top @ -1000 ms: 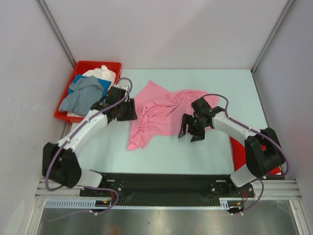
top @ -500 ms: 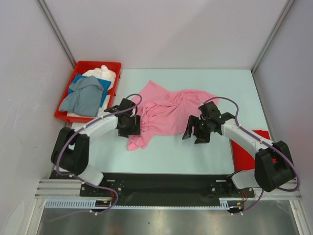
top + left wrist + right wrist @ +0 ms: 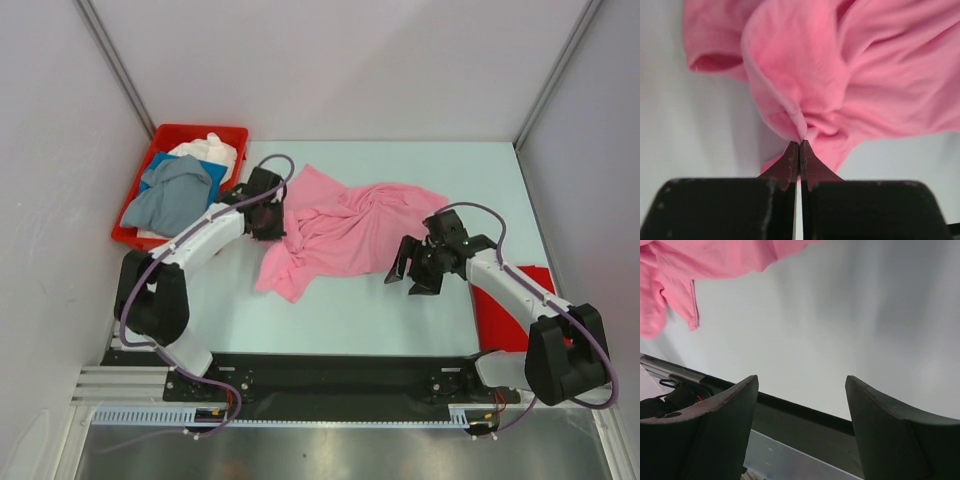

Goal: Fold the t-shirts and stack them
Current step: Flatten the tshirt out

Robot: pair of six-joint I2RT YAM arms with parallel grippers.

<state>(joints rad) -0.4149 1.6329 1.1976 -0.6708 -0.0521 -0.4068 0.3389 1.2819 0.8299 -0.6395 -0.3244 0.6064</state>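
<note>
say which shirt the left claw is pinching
The pink t-shirt on the table, its edge in the shut left claw; shirts in the red bin lie untouched.

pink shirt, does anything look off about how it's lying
Yes. The pink shirt lies bunched and twisted on the table, not spread flat. The left gripper is shut on a small pinch of its edge; the right gripper is open beside it, holding nothing.
</note>
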